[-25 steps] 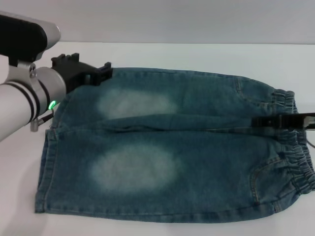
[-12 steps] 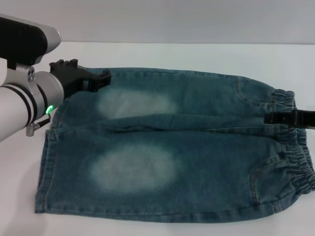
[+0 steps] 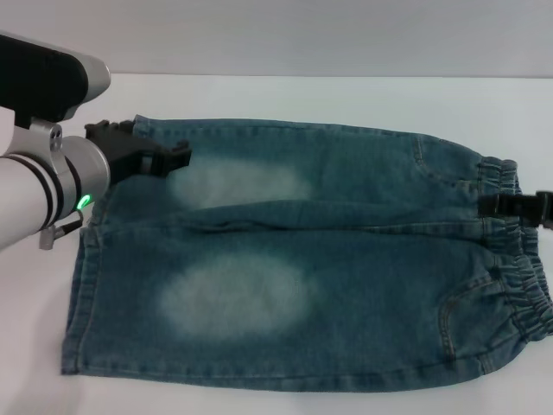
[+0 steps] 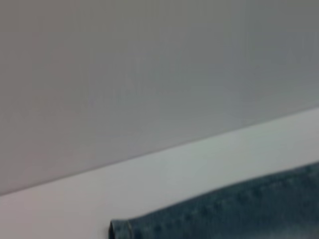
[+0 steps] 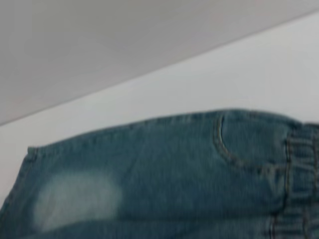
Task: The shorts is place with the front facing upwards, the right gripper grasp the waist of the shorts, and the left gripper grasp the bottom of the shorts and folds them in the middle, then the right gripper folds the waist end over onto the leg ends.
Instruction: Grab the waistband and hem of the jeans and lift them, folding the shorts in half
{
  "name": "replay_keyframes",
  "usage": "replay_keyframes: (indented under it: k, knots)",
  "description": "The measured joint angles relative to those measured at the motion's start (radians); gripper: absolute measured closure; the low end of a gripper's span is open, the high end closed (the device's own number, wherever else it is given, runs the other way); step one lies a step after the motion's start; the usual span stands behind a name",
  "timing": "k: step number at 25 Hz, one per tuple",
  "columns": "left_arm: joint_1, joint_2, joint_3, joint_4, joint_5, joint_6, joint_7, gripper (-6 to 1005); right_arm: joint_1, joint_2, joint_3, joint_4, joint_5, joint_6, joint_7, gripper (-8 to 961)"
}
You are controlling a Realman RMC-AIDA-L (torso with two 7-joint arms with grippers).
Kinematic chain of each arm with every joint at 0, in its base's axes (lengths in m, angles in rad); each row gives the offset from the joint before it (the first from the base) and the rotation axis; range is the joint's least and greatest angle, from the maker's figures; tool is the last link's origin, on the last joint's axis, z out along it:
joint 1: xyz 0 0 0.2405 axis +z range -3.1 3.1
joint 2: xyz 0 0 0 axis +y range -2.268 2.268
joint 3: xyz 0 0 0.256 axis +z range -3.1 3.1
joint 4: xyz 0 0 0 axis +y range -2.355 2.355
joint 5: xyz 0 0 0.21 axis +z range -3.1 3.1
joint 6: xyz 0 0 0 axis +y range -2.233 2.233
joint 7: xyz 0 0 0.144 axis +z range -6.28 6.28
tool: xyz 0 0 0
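I see the shorts (image 3: 302, 259) flat, front up, filling the middle and lower frame on the white table (image 3: 346, 95); hems at left, gathered waistband (image 3: 518, 259) at right edge; the left gripper (image 3: 164, 156) sits upper left over the far leg near its hem, fingers open with no cloth between them; the right gripper (image 3: 492, 206) pokes in at the right edge over the waistband, I cannot tell its state; bare table runs along the top and lower left corner.
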Motion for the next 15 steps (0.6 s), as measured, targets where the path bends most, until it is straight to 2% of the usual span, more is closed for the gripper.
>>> replay_keyframes:
  k: [1,2,3,5,8,9,10,15]
  knots:
    - [0.000,0.000,0.000,0.000,0.000,0.000,0.000,195,-0.006,0.001,0.000,-0.001,0.000,-0.011,0.000,169]
    - [0.000,-0.001,-0.002,0.040,0.022,-0.088,-0.001,196,-0.012,0.001,0.000,-0.003,0.000,-0.017,0.000,169]
    - [0.000,-0.001,-0.002,0.040,0.022,-0.088,-0.001,196,-0.020,0.001,-0.003,-0.005,-0.001,-0.021,0.000,169]
    - [0.013,-0.003,-0.013,0.168,0.047,-0.279,-0.013,196,-0.035,0.001,-0.006,-0.008,-0.009,-0.028,-0.002,169]
    - [0.015,-0.004,-0.023,0.236,0.051,-0.410,-0.017,197,-0.047,0.002,-0.006,-0.020,-0.046,-0.064,-0.001,169]
    - [0.015,-0.004,-0.023,0.236,0.051,-0.410,-0.017,197,-0.050,0.002,-0.004,-0.027,-0.060,-0.082,0.000,169]
    - [0.007,-0.005,-0.028,0.278,0.052,-0.532,-0.027,197,-0.054,0.002,-0.001,-0.035,-0.068,-0.096,0.001,169]
    - [-0.042,-0.005,-0.013,0.299,0.087,-0.749,-0.069,198,-0.073,0.004,0.025,-0.078,-0.075,-0.139,0.001,169]
